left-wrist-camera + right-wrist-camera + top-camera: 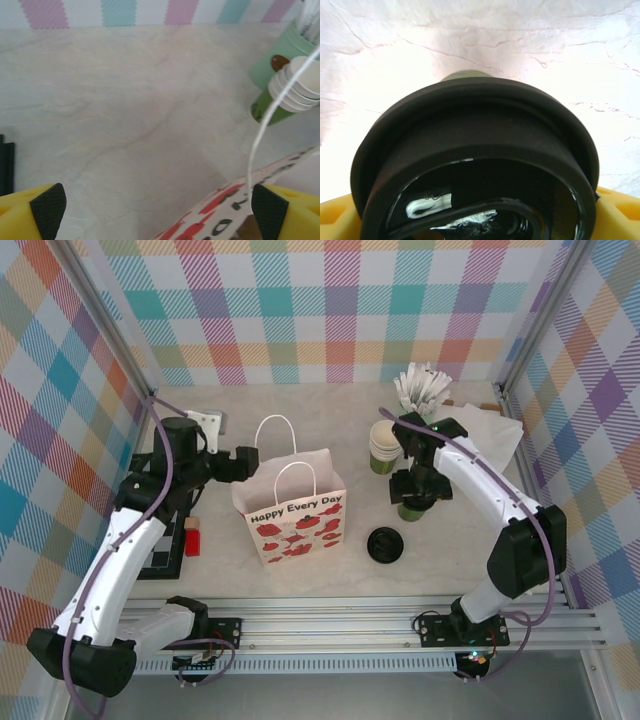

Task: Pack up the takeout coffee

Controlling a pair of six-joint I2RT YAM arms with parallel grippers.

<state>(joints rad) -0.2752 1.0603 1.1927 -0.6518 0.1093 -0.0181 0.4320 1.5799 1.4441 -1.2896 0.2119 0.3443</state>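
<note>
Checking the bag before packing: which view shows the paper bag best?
Top external: the whole paper bag stands upright, both handles up. The left wrist view gives its printed edge and one white handle, close up.

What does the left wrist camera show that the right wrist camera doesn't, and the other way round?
Left wrist view: the edge of the white paper bag with red print and its white cord handle, a stack of lidless cream-rimmed green cups, a mint green holder, plus the open left gripper. Right wrist view: the small green paper cup with a round black plastic lid, close up between the yellow fingers of the right gripper. Shared: the pale marbled tabletop.
</note>
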